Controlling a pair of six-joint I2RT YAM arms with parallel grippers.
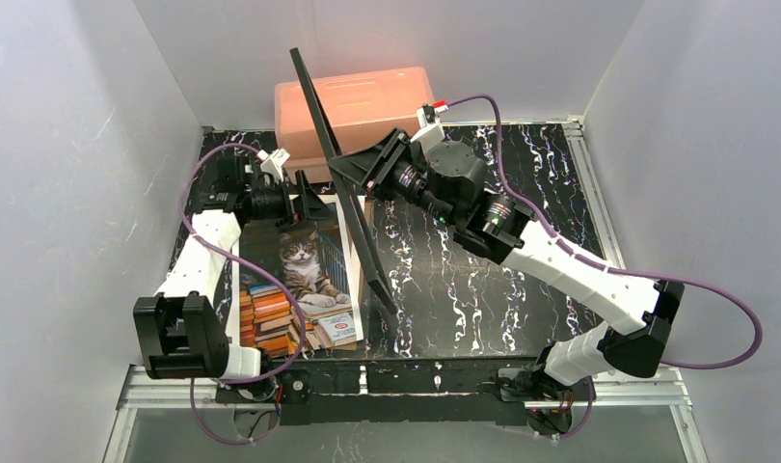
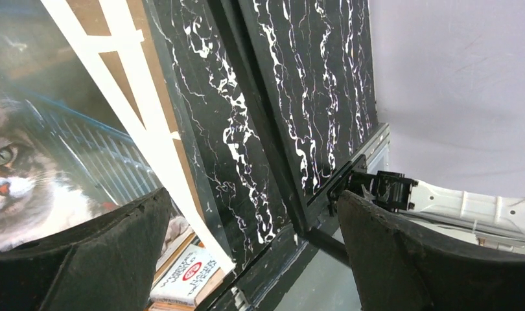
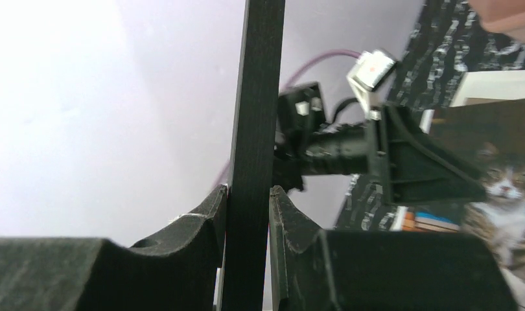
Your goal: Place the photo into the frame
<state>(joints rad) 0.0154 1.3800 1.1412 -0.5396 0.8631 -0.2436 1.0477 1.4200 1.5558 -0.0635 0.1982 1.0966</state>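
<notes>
The right gripper (image 3: 250, 194) is pinching the thin black rectangular picture frame (image 1: 364, 241) on edge — long axis running far-to-near. The rectangular paper cat photo (image 1: 305, 275) is lying flat just left of it, nearer the left gripper (image 1: 297, 196), whose jaws are standing spread.

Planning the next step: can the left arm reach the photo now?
Probably yes: the open left gripper hangs by the far edge of the photo; the right gripper holds the frame tilted beside it.
</notes>
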